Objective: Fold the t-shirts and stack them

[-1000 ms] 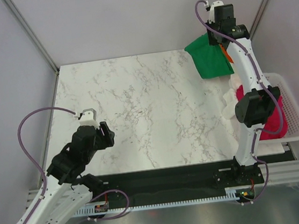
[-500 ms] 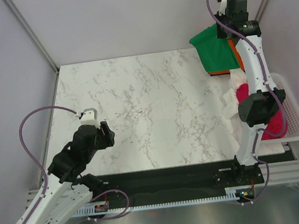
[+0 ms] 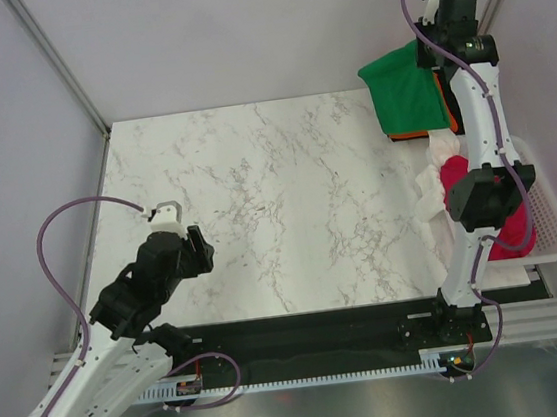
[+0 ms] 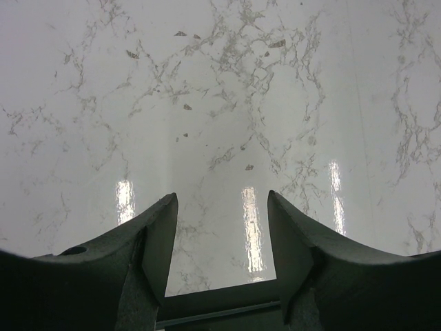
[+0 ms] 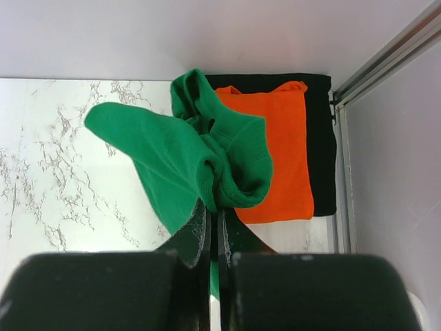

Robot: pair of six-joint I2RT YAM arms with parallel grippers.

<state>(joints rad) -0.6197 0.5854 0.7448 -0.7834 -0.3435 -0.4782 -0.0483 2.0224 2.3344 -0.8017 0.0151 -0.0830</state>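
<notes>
Right fingers [image 5: 241, 238]: pinched shut on green t-shirt [image 5: 186, 158], held up over far right corner of desk [image 3: 258, 201].
Stack: orange t-shirt [image 5: 282, 165] flat on black t-shirt [image 5: 320, 138], close against right frame post and back wall.
Right edge: white t-shirt [image 3: 433, 191] and red t-shirt [image 3: 508, 238] heaped at basket [image 3: 552, 228].
Left fingers [image 4: 155, 241]: parted, holding nothing, over near left marble.
Open room: wide desk surface between both arms.

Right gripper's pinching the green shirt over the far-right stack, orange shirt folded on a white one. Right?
One slip: the orange shirt lies on a black shirt, not a white one; the right wrist view shows it. The rest stands: the right gripper is shut on the green shirt over that stack.
</notes>
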